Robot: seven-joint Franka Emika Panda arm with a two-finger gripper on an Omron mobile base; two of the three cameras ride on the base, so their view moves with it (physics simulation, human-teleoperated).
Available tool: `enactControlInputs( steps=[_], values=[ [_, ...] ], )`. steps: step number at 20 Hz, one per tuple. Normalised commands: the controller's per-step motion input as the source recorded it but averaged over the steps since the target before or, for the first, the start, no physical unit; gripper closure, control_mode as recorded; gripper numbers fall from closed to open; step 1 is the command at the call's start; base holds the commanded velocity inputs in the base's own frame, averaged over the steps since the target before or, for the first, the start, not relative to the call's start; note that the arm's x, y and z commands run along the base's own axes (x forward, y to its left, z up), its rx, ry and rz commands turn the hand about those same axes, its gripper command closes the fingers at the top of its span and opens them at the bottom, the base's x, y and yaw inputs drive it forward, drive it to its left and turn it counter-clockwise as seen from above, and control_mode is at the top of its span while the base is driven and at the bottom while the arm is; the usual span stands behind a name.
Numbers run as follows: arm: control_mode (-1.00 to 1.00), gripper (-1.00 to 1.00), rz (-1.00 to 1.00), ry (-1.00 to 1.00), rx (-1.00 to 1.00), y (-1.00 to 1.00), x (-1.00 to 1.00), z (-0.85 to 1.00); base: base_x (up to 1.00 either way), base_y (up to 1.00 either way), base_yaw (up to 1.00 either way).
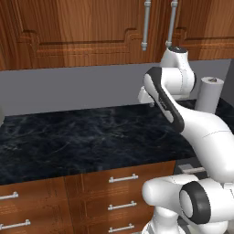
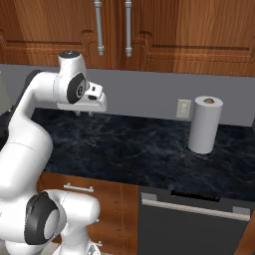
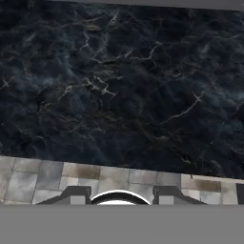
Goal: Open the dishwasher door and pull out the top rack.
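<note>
Right base view places the dishwasher door point(image 2: 191, 231), a flat dark grey-black panel with a long silver bar handle point(image 2: 195, 208) along its top edge, closed under the near edge of the black marbled stone countertop point(image 2: 144, 149), low at the right. Brown wooden drawer fronts point(image 2: 107, 209) adjoin it on the left, and a white paper towel roll point(image 2: 205, 124) stands upright on the counter behind it. The white two-finger gripper point(image 2: 83, 114) hangs above the counter's far left part, well apart from the door, holding nothing; its fingers stand apart.
</note>
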Motion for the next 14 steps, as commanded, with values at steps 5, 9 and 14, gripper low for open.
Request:
enactControlInputs(
  steps=[5,9,14],
  values=[
    [-1.00,-1.00,-0.01,0.00,0.00,0.02,0.03,0.00,0.00,0.00,0.00],
    [1.00,-1.00,0.00,0.00,0.00,0.00,0.00,0.00,-0.05,0.00,-0.10],
    [1.00,-1.00,0.00,0.00,0.00,0.00,0.00,0.00,-0.05,0.13,-0.46]
  ],
)
